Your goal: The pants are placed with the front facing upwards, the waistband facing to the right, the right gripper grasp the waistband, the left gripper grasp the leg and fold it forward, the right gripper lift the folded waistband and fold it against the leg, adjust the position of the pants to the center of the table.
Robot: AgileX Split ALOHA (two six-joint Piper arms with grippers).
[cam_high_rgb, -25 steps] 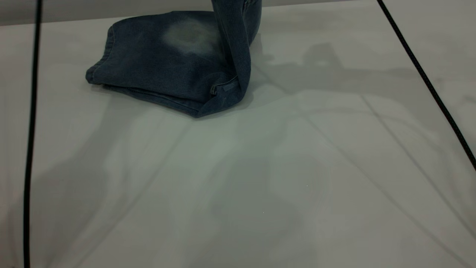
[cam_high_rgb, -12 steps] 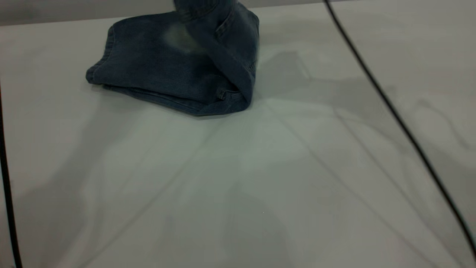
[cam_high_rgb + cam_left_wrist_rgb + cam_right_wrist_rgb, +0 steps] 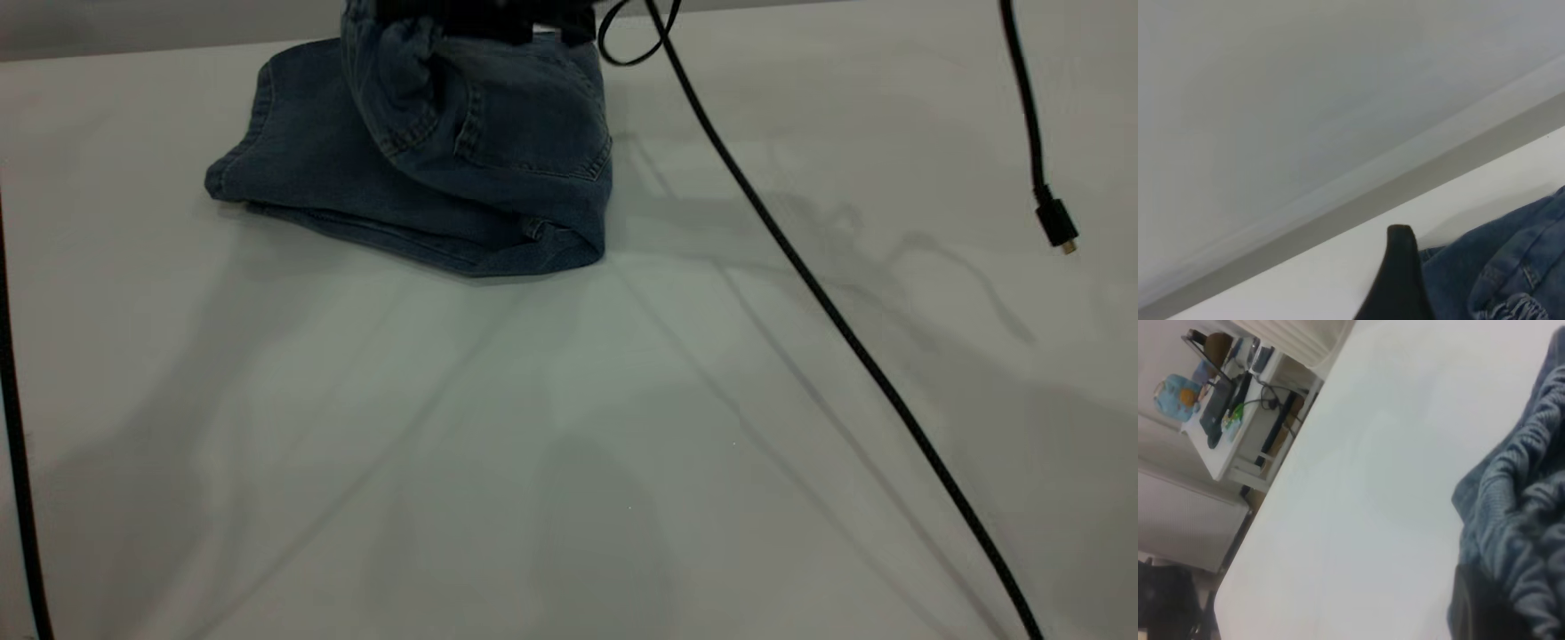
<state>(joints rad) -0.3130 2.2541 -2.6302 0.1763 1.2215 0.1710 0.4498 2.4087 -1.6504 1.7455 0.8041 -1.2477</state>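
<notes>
From the outside camera, the pants (image 3: 418,169) lie at the far left part of the bench (image 3: 569,427), near its back edge. They are already doubled lengthwise, and the waistband (image 3: 400,53) hangs lifted over the legs, pocket showing. Laying it down and centring the pants appear to remain; much bare bench lies toward the camera. A black cable (image 3: 827,302) crosses the right side.

The left wrist camera shows one finger of the left gripper (image 3: 1399,280) beside the denim; its opening cannot be judged.

The right wrist camera shows the right gripper (image 3: 1481,610) closed on gathered waistband.
</notes>
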